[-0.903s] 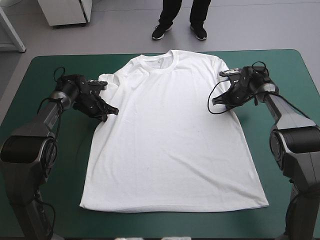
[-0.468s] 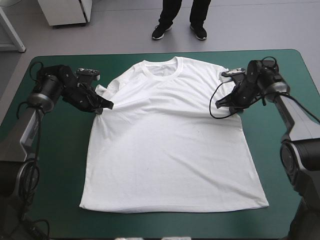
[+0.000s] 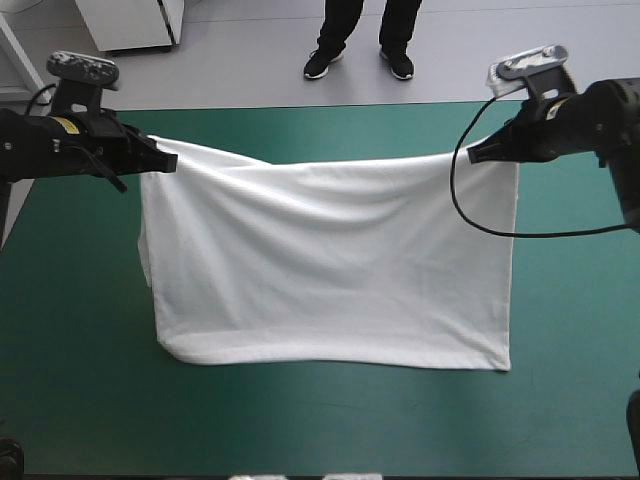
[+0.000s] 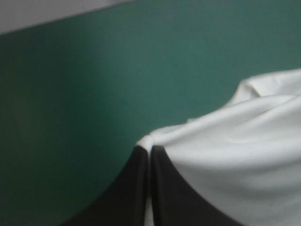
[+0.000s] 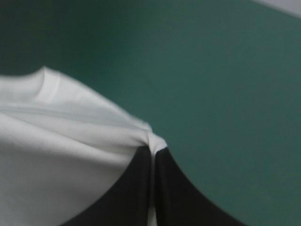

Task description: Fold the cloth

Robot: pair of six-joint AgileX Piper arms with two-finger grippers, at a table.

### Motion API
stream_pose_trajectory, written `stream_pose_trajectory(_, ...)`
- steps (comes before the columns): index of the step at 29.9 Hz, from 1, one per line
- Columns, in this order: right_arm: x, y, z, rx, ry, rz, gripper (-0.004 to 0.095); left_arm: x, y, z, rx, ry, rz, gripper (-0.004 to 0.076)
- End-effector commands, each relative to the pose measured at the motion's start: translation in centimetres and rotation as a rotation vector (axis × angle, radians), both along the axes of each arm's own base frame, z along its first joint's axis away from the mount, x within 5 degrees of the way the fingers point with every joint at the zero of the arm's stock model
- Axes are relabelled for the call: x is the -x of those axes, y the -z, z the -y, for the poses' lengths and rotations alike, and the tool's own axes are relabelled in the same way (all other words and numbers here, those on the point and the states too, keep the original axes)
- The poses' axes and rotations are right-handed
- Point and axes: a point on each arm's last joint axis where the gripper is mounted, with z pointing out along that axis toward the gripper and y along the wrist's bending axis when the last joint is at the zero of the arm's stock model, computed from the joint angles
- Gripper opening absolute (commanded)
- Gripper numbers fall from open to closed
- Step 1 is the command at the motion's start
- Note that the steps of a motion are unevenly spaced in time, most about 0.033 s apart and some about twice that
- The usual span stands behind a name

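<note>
T-shirt [image 3: 330, 270] sags in soft ripples between left gripper [image 3: 166, 163] and right gripper [image 3: 479, 153]

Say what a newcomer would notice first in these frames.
The white T-shirt is stretched wide across the middle of the table like a sheet on a line. The left hand pinches one upper corner near the far left, and the right hand pinches the other near the far right, both shut on the fabric. Around it, only the teal-green cover shows on the tabletop.
</note>
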Motion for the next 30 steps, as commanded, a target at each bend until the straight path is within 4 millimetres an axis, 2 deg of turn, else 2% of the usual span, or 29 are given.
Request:
stream_pose_trajectory(1,4.1,-6.5,0.7,-0.037,0.02,0.29,-0.0017,2.8,-4.7,-0.2,0.05,-0.013,0.23,-0.0009)
stream_pose_trajectory(3,5.3,-8.6,0.8,-0.058,0.029,0.384,-0.0017,3.5,-5.9,-0.2,0.057,-0.014,0.284,-0.0009)
stream_pose_trajectory(6,6.4,-10.2,0.9,-0.069,0.03,0.45,-0.0017,4.0,-7.1,-0.3,0.067,-0.017,0.338,-0.0009)
stream_pose_trajectory(10,6.5,-10.8,1.0,-0.073,0.036,0.491,-0.0017,4.2,-8.1,-0.4,0.084,-0.027,0.419,-0.0009)
stream_pose_trajectory(15,4.0,-9.9,0.8,-0.07,0.041,0.487,-0.0017,2.8,-9.0,-0.5,0.092,-0.056,0.529,-0.0009)
stream_pose_trajectory(21,-0.4,-8.5,0.3,-0.076,0.044,0.491,-0.0018,-0.9,-9.5,-0.3,0.11,-0.074,0.624,-0.0009)
stream_pose_trajectory(26,-3.5,-9.1,0.0,-0.131,0.038,0.565,-0.0017,-4.2,-9.6,-0.1,0.12,-0.081,0.661,-0.0009)
stream_pose_trajectory(30,-5.2,-10.2,1.2,-0.204,0.023,0.681,-0.0017,-6.1,-10.0,0.0,0.133,-0.089,0.723,-0.0009)
